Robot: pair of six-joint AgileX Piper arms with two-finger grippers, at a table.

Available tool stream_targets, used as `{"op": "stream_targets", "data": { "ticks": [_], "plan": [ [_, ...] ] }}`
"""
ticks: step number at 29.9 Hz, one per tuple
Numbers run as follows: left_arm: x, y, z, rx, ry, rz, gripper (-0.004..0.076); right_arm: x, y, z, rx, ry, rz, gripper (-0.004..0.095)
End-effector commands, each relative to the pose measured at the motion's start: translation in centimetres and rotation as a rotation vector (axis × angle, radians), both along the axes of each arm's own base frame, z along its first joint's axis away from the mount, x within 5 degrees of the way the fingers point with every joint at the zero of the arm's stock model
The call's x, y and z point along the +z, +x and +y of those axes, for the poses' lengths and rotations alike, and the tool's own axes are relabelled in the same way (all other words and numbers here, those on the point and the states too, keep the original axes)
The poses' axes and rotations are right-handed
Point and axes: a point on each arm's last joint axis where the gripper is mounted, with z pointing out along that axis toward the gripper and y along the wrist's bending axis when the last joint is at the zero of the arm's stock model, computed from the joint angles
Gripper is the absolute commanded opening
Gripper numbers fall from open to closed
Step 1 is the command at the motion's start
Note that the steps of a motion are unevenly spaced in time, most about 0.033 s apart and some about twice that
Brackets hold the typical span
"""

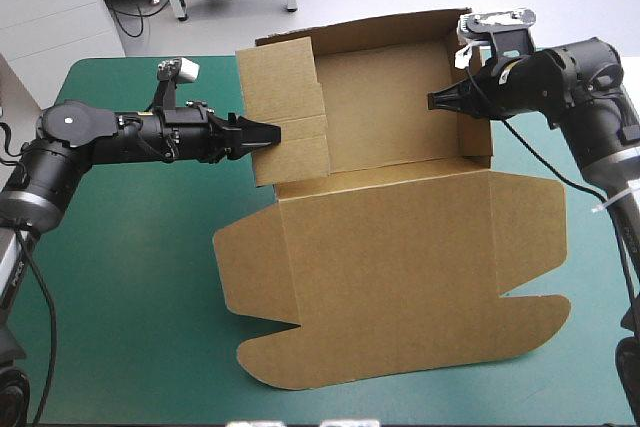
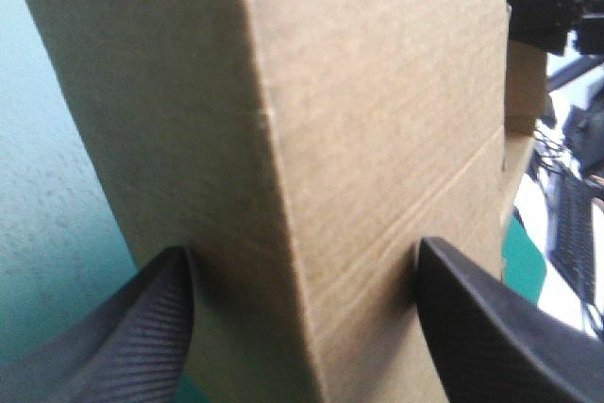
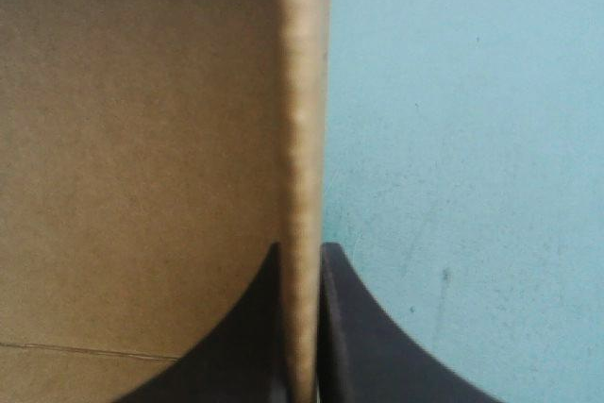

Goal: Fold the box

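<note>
Over on the box's (image 1: pixel 390 217) left wall (image 1: pixel 285 97), the left tool (image 1: pixel 268 134) has its grip. Its black fingers (image 2: pixel 132 337) stand just far enough apart to take the doubled brown board, one pressing on each face of the fold. Across the box, the right tool (image 1: pixel 437 101) pinches the right wall (image 1: pixel 475 137), all but closed, with only the thin edge of the board between its fingers. Both walls stand raised, and so does the back wall between them. Nearer than those walls, the lid (image 1: pixel 400 287) lies flat and open on the teal-green tabletop (image 1: pixel 130 277), its curved tabs at the near end. The box sits mid-tabletop, and the two arms reach in to it from opposite sides.
</note>
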Motion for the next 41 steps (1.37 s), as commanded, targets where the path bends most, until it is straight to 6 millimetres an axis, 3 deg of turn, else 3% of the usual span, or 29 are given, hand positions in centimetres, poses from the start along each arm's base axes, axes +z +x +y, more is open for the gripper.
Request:
{"op": "stream_targets", "data": {
  "ticks": [1, 4, 10, 15, 29, 33, 35, 37, 38, 41],
  "plan": [
    [3.8, -1.4, -0.9, 0.095, -0.017, -0.099, 0.0476, 2.5, -1.1, -0.4, -0.015, 0.054, -0.104, -0.0021],
    [4.2, -1.4, -1.7, 0.149, 0.026, -0.098, 0.0476, 2.4, -1.2, -0.2, -0.01, 0.054, -0.1, -0.0021],
    [4.1, -1.3, -2.7, 0.25, 0.105, -0.117, 0.0476, 2.5, -1.9, 2.1, 0.001, -0.003, -0.121, -0.0021],
    [4.0, -0.9, -2.5, 0.346, 0.128, -0.113, 0.0473, 2.7, -2.6, 3.6, 0.007, -0.007, -0.138, -0.0021],
    [2.9, -0.3, -2.8, 0.327, 0.158, -0.059, 0.0443, 3.6, -3.3, 3.2, -0.018, 0.008, -0.173, -0.0021],
    [2.9, -0.8, -3.8, 0.289, 0.163, -0.06, 0.0339, 3.6, -3.3, 3.2, -0.019, 0.01, -0.172, -0.0021],
    [3.1, -0.9, -4.3, 0.295, 0.145, -0.075, 0.0212, 3.6, -3.3, 3.2, -0.019, 0.01, -0.172, -0.0022],
    [3.4, -0.9, -4.7, 0.308, 0.123, -0.099, 0.0015, 3.6, -3.3, 3.2, -0.019, 0.009, -0.17, -0.0022],
    [3.4, -0.9, -4.8, 0.31, 0.117, -0.107, -0.0029, 3.6, -3.3, 3.2, -0.02, 0.008, -0.168, -0.0022],
    [3.5, -1.0, -5.0, 0.307, 0.117, -0.115, -0.0032, 3.5, -3.4, 3.2, -0.02, 0.006, -0.165, -0.0022]
  ]
}}
